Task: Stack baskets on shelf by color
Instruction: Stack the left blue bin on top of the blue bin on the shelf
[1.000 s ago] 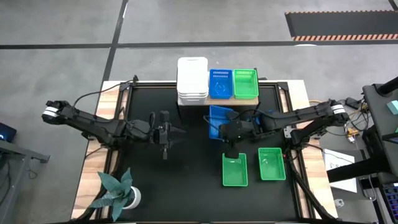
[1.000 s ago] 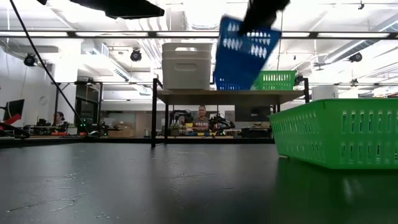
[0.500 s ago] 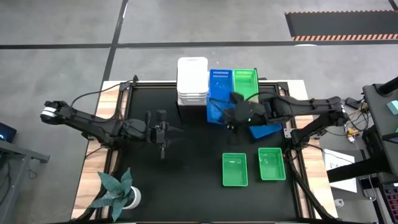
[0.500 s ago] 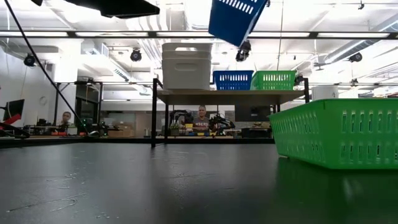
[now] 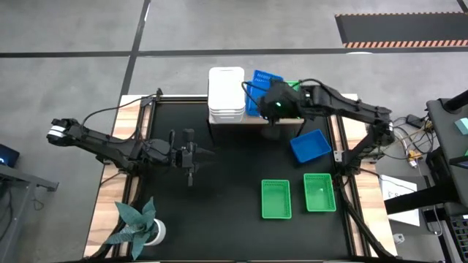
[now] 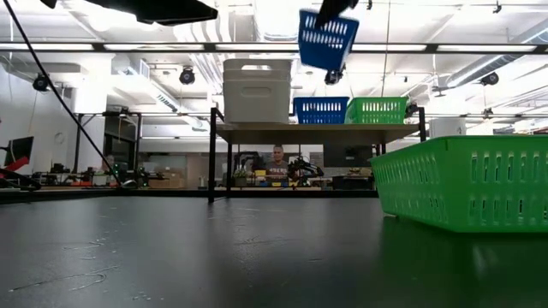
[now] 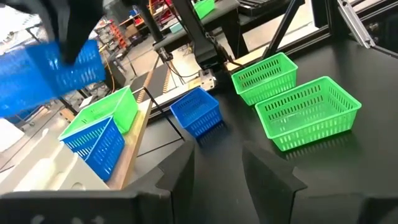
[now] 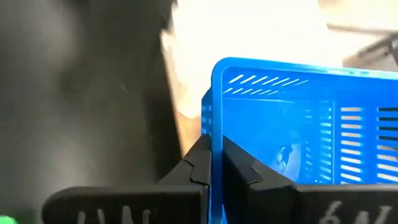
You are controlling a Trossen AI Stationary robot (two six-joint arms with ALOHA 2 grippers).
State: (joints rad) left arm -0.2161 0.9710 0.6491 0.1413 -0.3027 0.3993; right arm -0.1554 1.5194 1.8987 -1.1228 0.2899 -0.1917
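Blue-stacking step: right gripper clamped on blue basket, aloft over shelf at 12 o'clock. Next: lowering square into shelved blue basket. Left gripper parted, idle at 9 o'clock.

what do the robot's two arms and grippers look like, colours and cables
Both arms are dark, slim and jointed, with black cables along them. The left arm has a pale grey band near its base end. Each gripper, left and right, has two black angular fingers.

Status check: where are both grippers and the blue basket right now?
Right gripper shut on blue basket, held tilted in the air above the blue one on the shelf. Left gripper open, idle over the table. Nothing blocking the drop.
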